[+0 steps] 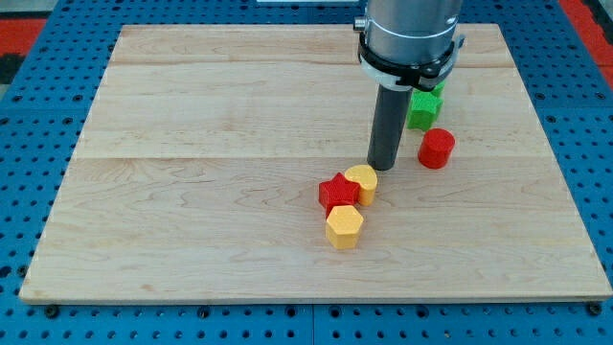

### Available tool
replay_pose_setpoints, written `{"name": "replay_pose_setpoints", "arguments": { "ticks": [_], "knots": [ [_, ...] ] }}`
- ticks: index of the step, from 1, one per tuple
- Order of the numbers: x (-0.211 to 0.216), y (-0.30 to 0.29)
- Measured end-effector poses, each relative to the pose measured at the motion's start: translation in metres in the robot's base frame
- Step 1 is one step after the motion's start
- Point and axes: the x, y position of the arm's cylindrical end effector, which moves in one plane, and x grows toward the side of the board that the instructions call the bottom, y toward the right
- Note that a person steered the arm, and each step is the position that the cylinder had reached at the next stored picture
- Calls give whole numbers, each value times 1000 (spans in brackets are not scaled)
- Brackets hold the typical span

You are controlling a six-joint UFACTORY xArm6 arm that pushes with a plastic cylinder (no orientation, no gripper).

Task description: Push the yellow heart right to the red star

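The yellow heart (363,182) is found a little right of the desk's (192,192) middle, nearer the bottom edge than the top edge. Its left side is pressed against the red star (338,193), which sits just to its left and slightly lower. The heart's long axis is seen to run roughly from the top edge toward the bottom edge, tilted slightly; which end is its point cannot be made out.

A yellow hexagonal block (344,226) is placed directly below the star and heart, touching or nearly touching both, on the side of the bottom edge.

The arm is held upright over the right half of the desk, its grey cylindrical body entering from the top edge. The dark rod is carried straight down, and my tip (384,169) is set on the desk just beside the heart's upper right, touching it or very nearly so. No pincer is fitted, so no open or closed state can be told.

A red cylinder (437,149) is seen to the right of the rod, apart from it, and a green block (424,107) lies above that cylinder toward the top edge, partly hidden behind the arm's body.
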Motion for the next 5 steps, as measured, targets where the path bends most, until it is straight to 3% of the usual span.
{"name": "replay_pose_setpoints", "arguments": {
  "ticks": [2, 5],
  "knots": [
    [-7, -35],
    [26, -32]
  ]
}}
